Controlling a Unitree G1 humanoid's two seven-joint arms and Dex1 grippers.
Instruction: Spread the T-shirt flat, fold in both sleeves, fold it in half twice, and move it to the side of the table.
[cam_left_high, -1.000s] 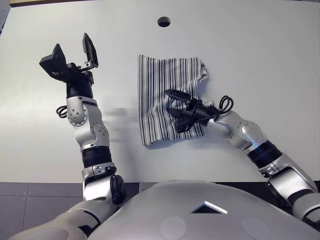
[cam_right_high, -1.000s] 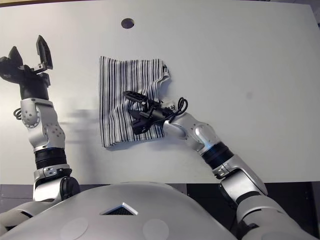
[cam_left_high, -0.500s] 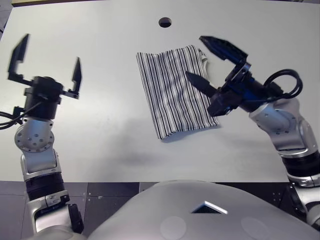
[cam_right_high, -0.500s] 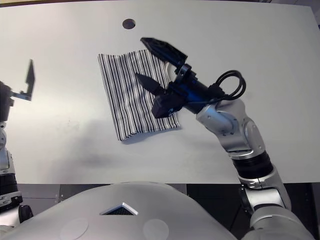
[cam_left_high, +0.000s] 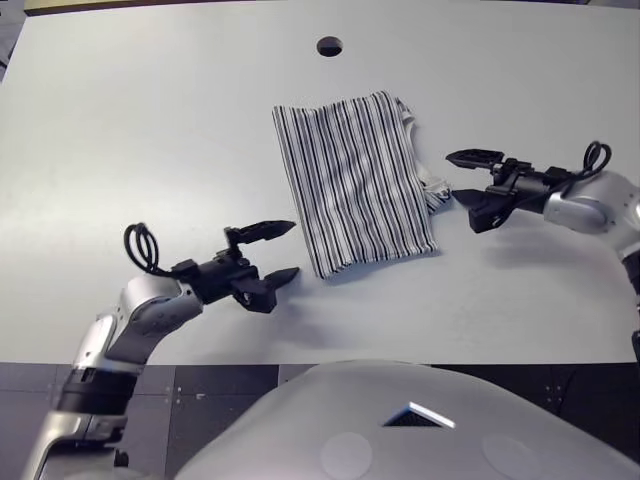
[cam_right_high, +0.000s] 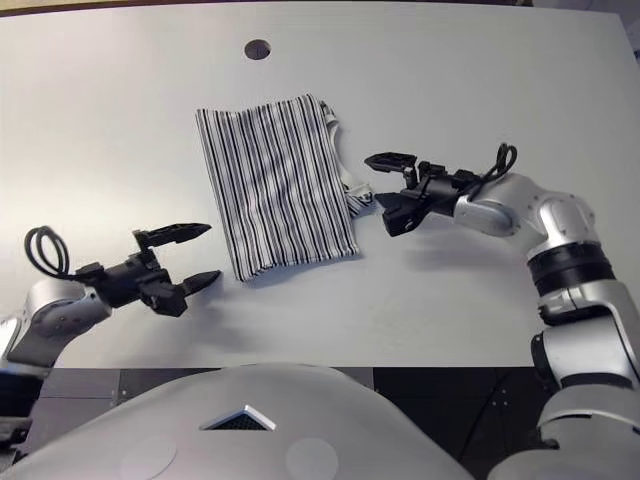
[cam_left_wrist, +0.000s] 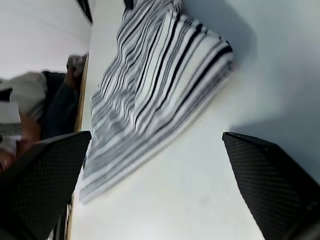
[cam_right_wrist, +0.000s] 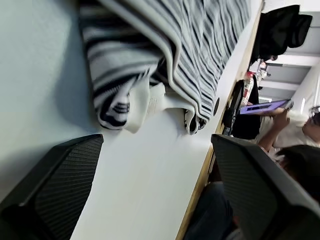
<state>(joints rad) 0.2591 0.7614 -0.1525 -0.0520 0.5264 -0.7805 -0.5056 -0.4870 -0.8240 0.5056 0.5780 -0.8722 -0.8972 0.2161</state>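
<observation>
Low over the surface (cam_left_high: 150, 120), my left end effector (cam_left_high: 292, 248) and right end effector (cam_left_high: 455, 176) flank the folded T-shirt (cam_left_high: 355, 180), both gaping empty, likely to grip it.

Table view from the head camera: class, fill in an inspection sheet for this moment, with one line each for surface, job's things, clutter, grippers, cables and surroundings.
Surface: white table, with a round hole near its far edge.
Job's things: striped T-shirt, folded into a rectangle and lying mid-table; a fabric tab pokes out at its right edge.
Clutter: nothing seen.
Grippers: left gripper is open, by the T-shirt's near left corner and not touching it. Right gripper is open, beside the right edge, holding nothing.
Cables: left wrist cable and right wrist cable, both black loops.
Surroundings: dark tiled floor below the near edge.
</observation>
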